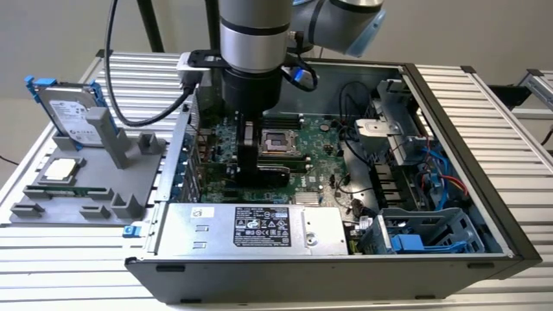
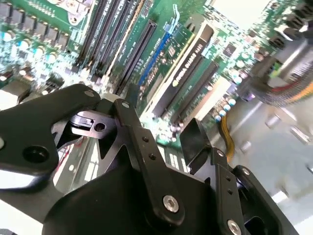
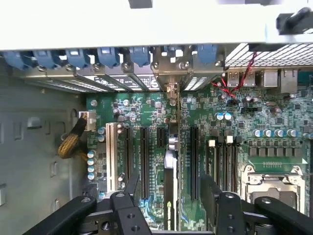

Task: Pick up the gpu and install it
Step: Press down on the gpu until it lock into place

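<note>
The gpu stands edge-on in a motherboard slot inside the open computer case, its silver bracket against the case's rear slots. In the second wrist view the gpu shows its long black cooler face above the green board. My gripper hangs just above the card with its black fingers spread wide to either side, touching nothing. In the exterior view the gripper reaches down into the case beside the processor socket, and the gpu shows as a dark strip at its tip.
A silver power supply fills the case's near side. Cables and a drive cage crowd the exterior view's right. Outside the case on the exterior view's left, a grey fixture holds a hard drive with blue rails and a memory stick.
</note>
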### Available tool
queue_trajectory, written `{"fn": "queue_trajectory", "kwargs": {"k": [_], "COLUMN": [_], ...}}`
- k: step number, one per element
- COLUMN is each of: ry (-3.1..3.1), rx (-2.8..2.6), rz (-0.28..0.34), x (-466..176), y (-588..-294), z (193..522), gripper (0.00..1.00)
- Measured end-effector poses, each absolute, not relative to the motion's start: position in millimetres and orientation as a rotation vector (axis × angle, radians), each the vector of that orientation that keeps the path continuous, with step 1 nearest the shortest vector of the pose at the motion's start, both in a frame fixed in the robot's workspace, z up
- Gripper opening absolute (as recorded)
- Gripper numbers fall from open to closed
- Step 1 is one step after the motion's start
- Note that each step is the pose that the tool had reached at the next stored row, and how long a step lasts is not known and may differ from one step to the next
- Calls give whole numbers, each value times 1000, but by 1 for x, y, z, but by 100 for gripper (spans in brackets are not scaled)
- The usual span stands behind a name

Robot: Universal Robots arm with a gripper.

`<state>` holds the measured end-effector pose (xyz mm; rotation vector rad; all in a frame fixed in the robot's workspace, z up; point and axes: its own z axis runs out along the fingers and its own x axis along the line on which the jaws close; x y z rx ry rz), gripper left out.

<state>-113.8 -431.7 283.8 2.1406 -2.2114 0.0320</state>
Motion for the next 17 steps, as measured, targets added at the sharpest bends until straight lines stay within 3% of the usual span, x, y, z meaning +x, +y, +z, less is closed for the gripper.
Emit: {"fn": "queue_trajectory", "kwargs": {"k": [3,4,17], "ry": [-2211,-2211,-2211], "rx": [2140,2140,2140], "rz": [34,34,34], "x": [-114,-114,-114], "y": [-432,-432,-432], "z": [291,291,291], "gripper": [100,0,0]}}
